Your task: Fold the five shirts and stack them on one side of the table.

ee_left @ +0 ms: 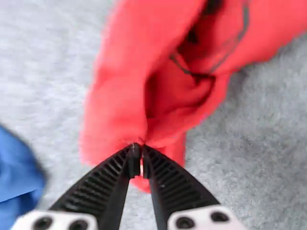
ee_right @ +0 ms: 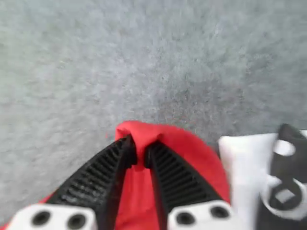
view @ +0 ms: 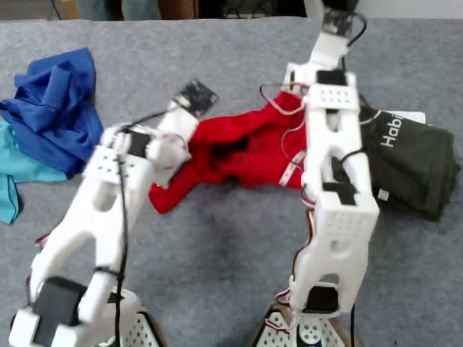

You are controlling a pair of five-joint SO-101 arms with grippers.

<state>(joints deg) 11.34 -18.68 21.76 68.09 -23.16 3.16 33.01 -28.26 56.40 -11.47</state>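
A grey felt desk (view: 217, 253) fills the high view. On it a dark shirt (view: 412, 163) lies folded on a white one at one side, the red shirt (view: 239, 155) sprawls crumpled between both arms, and a blue shirt (view: 58, 108) and a teal shirt (view: 18, 170) are heaped at the other side. The task looks early: two shirts folded, the rest left.

In the left wrist view, the left end effector (ee_left: 141, 153) is clamped on a bunched fold of red cloth.

In the right wrist view, the right end effector (ee_right: 139, 153) pinches the red shirt's edge.
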